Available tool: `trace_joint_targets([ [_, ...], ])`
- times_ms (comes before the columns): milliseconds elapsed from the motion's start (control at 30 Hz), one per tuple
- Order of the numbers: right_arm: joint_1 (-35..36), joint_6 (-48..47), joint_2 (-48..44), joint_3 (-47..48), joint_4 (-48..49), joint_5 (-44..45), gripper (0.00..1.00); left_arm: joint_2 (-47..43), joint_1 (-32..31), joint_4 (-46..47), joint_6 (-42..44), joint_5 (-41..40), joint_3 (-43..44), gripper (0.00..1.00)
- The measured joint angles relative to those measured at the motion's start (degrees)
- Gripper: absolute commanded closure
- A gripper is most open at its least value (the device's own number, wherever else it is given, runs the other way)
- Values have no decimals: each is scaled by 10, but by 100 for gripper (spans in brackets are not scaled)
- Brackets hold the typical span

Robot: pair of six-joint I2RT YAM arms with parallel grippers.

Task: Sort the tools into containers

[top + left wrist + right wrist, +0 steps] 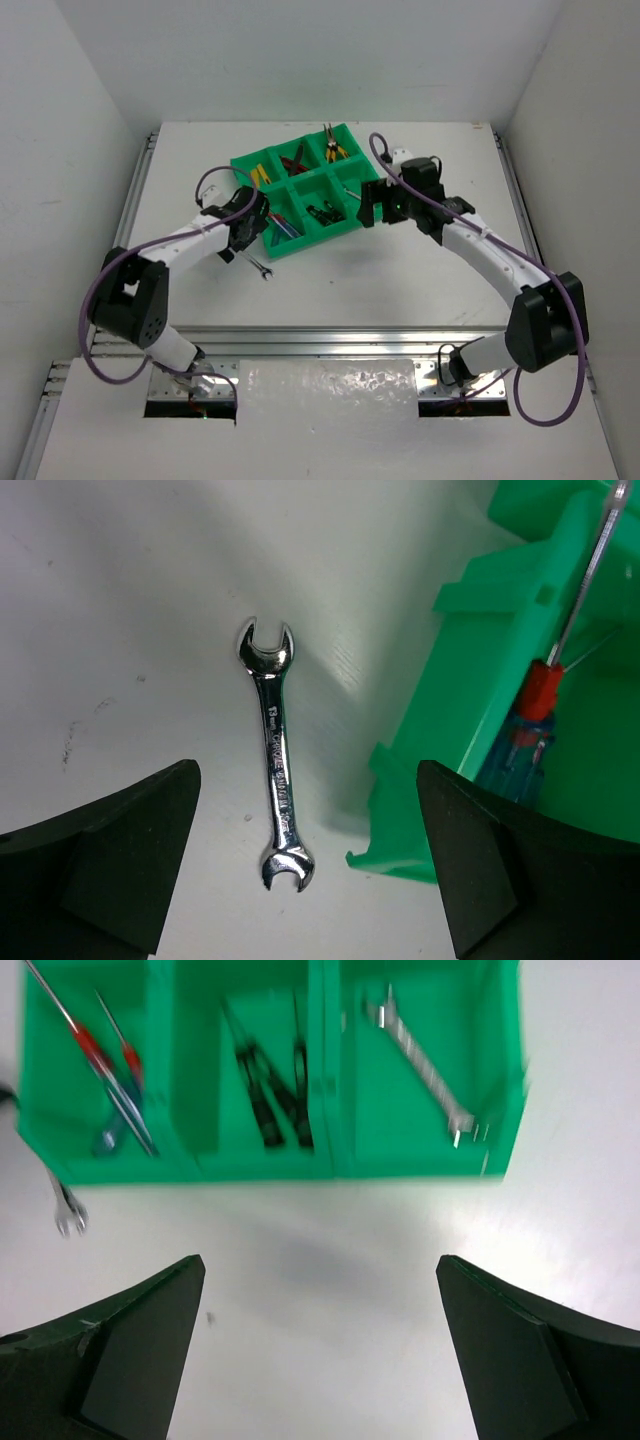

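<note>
Arms [490, 250] — white link shells, black joint housings, purple cables [582, 350] looping alongside; gripper fingers [110, 870] matte black, wedge-shaped.

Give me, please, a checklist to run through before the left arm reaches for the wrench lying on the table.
1. Left gripper open: ok, jaws wide apart.
2. Loose wrench flat on the table, under the gap: ok.
3. Wrench apart from the green tray: ok, but close.
4. Room for the tray-side finger: cannot tell.
5. Right gripper empty, away from the wrench: ok.
6. Compartment holding the other wrench has space: ok.
</note>
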Motion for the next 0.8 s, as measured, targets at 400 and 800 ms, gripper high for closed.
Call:
trace_joint_targets([
  [400, 0, 28, -27, -68, -32, -34, 1, 134, 27, -75, -54, 15, 73, 32],
  [800, 0, 41, -34, -69, -16, -68, 1, 169, 26, -68, -79, 33, 70, 72],
])
